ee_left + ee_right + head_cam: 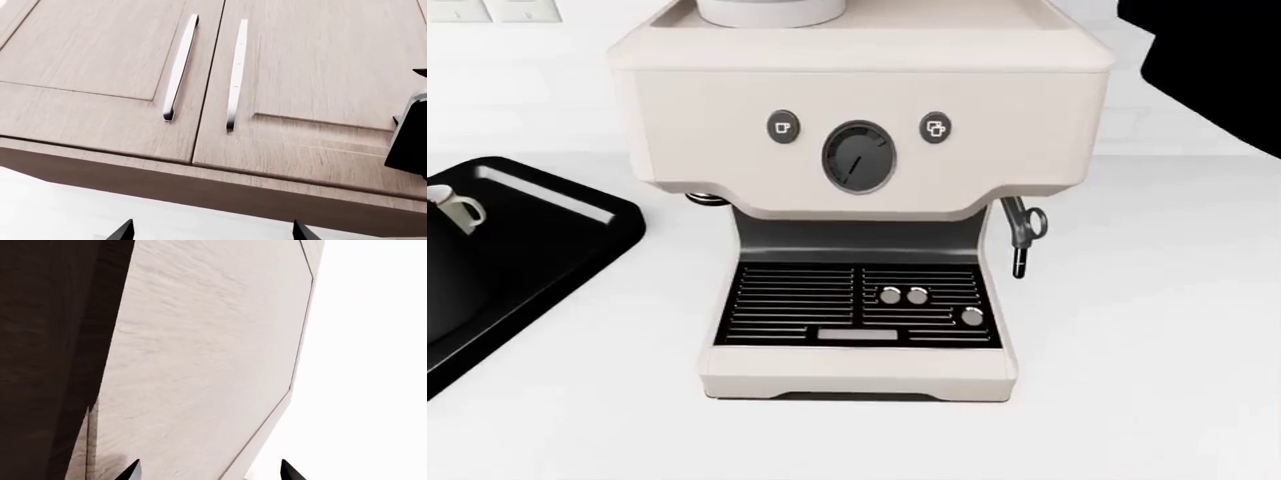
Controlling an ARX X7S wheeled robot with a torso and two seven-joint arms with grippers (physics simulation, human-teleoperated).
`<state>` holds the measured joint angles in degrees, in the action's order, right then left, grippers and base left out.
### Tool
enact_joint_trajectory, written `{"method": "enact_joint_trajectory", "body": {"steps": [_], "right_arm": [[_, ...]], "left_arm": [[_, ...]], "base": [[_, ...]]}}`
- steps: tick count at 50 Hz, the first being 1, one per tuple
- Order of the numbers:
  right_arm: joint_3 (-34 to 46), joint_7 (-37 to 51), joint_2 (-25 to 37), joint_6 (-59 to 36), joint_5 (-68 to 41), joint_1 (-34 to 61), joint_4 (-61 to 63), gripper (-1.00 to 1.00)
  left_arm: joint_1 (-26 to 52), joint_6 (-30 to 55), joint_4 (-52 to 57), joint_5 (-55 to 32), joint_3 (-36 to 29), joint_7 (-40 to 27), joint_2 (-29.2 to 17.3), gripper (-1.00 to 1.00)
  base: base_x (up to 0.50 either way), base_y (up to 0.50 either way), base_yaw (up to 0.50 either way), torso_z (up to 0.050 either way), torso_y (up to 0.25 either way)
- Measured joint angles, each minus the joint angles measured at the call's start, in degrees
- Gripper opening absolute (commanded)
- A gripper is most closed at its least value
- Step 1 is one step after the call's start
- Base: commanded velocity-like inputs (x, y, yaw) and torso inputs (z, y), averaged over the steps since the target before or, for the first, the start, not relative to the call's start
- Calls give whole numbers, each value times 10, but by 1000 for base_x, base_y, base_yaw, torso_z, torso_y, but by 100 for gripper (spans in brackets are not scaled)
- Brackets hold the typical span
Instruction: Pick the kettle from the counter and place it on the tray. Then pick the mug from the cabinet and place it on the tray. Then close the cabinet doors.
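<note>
Head view: the mug (454, 209) is seen on the tray (587, 215), which lies on the table (1148, 330); the kettle is partly visible. Cabinet doors (120, 55) appear shut. Both sets of fingers (210, 231) (210, 470) are held apart, empty.

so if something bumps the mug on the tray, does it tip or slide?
Probably slides before tipping: the mug looks squat and upright on the flat black tray. The raised rim should likely stop it. Its small side handle might make it turn when pushed.
</note>
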<state>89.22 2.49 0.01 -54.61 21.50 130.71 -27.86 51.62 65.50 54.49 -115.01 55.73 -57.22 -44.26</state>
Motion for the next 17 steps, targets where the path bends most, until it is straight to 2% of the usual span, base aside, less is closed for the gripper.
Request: {"method": "enact_joint_trajectory", "body": {"steps": [10,17], "right_arm": [[5,-29,0,12,91,-22,-2,100],[-4,-20,0,15,68,-19,-6,100]], "left_arm": [[-8,8,-2,4,14,9,7,100],[-12,9,-2,4,18,10,8,100]], "base": [[0,0,0,0,0],[0,0,0,0,0]]}}
